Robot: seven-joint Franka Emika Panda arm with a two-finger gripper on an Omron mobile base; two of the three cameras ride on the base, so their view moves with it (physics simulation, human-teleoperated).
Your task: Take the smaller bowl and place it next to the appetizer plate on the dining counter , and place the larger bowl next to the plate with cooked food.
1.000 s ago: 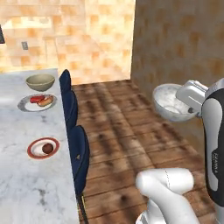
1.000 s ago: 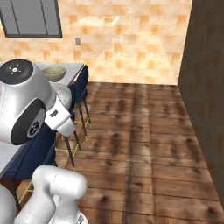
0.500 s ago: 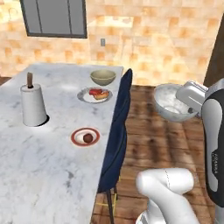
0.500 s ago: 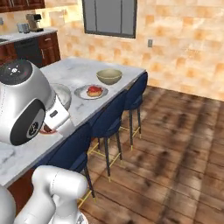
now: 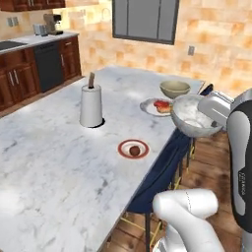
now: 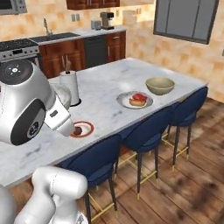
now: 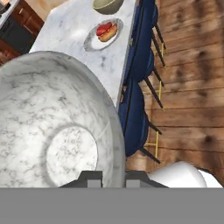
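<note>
While I hold off the edge: dining counter (image 5: 59, 162) just beside.
Larger bowl (image 5: 175, 88): already by the food plate (image 5: 156, 106).
Grey bowl (image 5: 193, 115): gripper (image 7: 113, 175) pinches its rim; could tip, slip.
Appetizer plate (image 5: 133, 148): near; could get clipped.

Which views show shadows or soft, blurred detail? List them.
Left base view: the paper towel roll casts a dark shadow at its foot, and the counter has soft bright patches. Right base view: faint stool shadows on the floor. Hand view: the grey bowl looms large, its veining soft.
</note>
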